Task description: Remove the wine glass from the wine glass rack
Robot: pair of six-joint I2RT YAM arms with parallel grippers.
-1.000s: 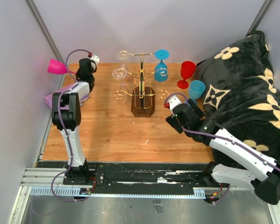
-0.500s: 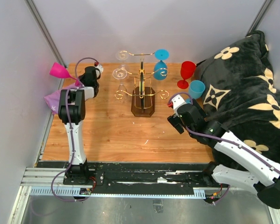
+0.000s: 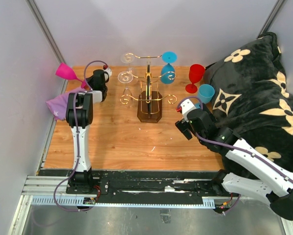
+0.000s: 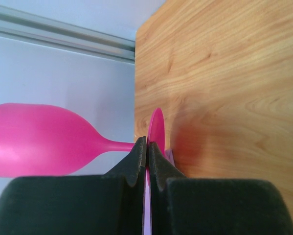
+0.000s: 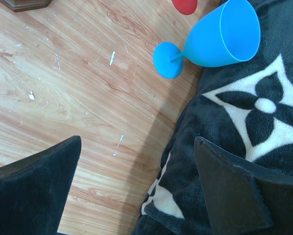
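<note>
Left gripper (image 4: 146, 147) is clamping shut on the foot of the pink wine glass (image 4: 38, 139), which is lying horizontal, clear of the rack (image 3: 149, 100), bowl pointing left past the bench (image 3: 117, 142) edge; right gripper (image 5: 137, 142) is gaping open.

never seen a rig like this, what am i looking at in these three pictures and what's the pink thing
These are two robot arms bolted to the near edge of a wooden table. One picture looks down from above. The other two come from a camera on each wrist, so the dark shapes at the bottom are that arm's own fingers. On the table stands a gold wire wine glass rack with clear glasses and a blue glass hanging on it. A red wine glass and a light blue glass are beside a flowered black blanket. The left gripper is shut on the foot of a pink wine glass. The right gripper is open and empty.
</note>
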